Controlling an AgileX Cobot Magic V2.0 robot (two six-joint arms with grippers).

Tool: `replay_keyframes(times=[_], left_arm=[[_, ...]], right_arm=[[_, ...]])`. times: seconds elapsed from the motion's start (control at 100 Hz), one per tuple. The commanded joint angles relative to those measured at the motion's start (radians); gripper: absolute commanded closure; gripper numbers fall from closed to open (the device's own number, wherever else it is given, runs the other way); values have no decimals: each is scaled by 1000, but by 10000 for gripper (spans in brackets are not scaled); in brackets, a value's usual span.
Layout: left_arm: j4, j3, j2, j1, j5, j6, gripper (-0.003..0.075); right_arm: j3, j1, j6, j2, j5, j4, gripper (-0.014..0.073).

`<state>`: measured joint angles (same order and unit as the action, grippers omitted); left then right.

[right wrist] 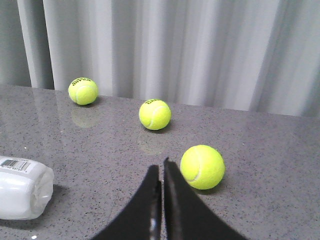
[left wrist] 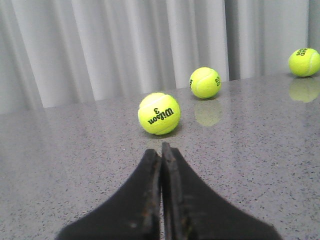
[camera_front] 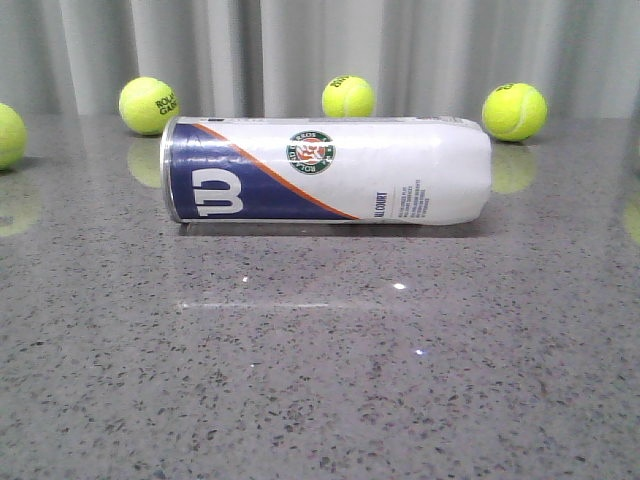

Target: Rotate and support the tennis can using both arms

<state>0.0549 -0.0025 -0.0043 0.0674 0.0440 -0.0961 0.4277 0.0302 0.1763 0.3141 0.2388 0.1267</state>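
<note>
White-navy tennis can (camera_front: pixel 330 170), orange stripe

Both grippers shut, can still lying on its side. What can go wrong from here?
1. The tennis can lies on its side on the smooth table; a one-sided nudge may roll it.
2. The left gripper and right gripper are shut, so they must open before clamping.
3. A tennis ball near the right gripper could get knocked.

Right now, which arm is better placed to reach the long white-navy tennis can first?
Probably right: the tennis can shows its white end near the shut right gripper. The shut left gripper sees only balls.
</note>
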Motion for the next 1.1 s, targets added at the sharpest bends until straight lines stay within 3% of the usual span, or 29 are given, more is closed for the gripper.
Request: replay_keyframes(times=[0.0, 0.5, 0.71, 1.09], left_arm=[[-8, 47, -39, -3, -82, 9, 741], [-13, 28, -39, -3, -118, 9, 741], [-158, -108, -19, -1, -101, 9, 741], [-262, -643, 380, -1, 497, 9, 741]], right_arm=[[25, -5, 3, 8, -84, 7, 664], [25, -5, 3, 8, -82, 7, 664], [25, -5, 3, 8, -82, 7, 664], [25, -5, 3, 8, -82, 7, 664]])
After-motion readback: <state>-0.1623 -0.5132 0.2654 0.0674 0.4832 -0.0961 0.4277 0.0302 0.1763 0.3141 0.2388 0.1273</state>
